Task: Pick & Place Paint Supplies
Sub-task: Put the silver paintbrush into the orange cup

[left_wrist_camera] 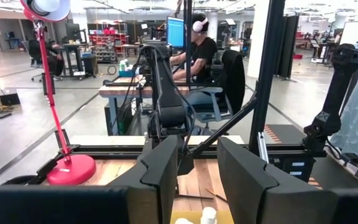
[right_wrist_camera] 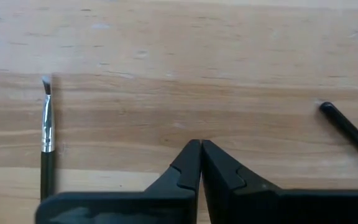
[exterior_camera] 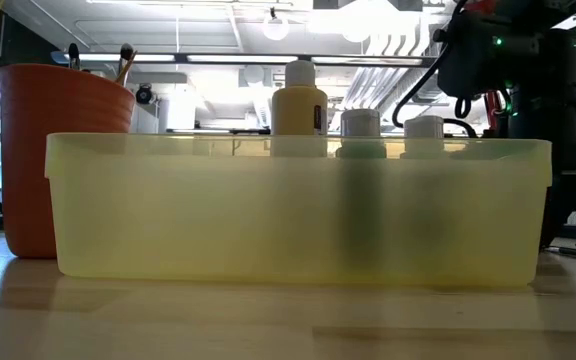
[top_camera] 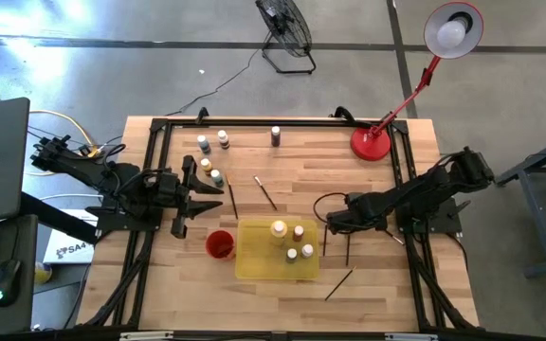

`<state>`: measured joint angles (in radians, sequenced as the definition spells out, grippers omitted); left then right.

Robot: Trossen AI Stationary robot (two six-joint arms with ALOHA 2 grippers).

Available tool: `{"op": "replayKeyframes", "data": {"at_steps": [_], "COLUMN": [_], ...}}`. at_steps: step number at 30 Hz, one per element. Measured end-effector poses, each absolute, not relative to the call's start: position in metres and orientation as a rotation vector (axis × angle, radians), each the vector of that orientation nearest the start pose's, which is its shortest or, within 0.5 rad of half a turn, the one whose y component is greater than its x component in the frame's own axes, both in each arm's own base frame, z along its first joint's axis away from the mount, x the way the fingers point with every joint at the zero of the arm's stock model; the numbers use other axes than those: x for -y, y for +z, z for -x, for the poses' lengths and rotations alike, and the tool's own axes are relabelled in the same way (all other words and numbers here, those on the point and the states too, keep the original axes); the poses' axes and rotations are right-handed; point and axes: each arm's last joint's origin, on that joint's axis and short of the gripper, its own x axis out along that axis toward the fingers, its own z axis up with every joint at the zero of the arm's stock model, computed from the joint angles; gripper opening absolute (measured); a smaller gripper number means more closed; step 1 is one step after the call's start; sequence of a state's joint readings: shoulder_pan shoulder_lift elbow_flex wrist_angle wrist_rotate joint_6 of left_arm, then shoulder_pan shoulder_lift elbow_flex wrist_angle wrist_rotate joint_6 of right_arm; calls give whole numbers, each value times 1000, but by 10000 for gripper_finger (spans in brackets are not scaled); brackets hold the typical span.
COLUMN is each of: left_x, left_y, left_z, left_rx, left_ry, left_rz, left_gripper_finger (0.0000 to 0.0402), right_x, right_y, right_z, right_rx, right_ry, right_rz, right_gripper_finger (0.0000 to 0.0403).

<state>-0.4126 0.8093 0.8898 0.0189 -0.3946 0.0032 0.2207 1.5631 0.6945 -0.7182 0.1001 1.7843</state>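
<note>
My right gripper pinched shut on a thin paintbrush; nearest other paintbrush lies beside it, long axis parallel to my fingers.

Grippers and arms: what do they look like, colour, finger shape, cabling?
Both arms are dark, near-black jointed links with black cables looped alongside. The left gripper has two broad, flat, blocky matte-black fingers. The right gripper has black fingers tapering to pointed wedge tips, with a stepped notch on each inner edge. No markings are visible on either gripper.
</note>
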Motion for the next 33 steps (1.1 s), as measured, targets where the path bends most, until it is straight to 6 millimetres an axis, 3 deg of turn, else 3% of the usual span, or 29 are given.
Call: {"op": "replayKeyframes", "data": {"at_steps": [7, 16, 33], "left_x": [58, 57, 55], "left_y": [383, 382, 381], "left_z": [-161, -161, -160], "left_rx": [91, 71, 67], "left_ry": [-17, 23, 96], "left_rz": [36, 29, 51], "left_gripper_finger": [113, 113, 113], "right_x": [-44, -41, -32], "right_y": [133, 164, 235], "right_z": [-211, -203, -185], "right_rx": [-1100, -1027, -595], "right_ry": [-1214, -1051, -692], "right_rz": [-1136, -1150, -1148], "right_gripper_finger": [3, 3, 3]}}
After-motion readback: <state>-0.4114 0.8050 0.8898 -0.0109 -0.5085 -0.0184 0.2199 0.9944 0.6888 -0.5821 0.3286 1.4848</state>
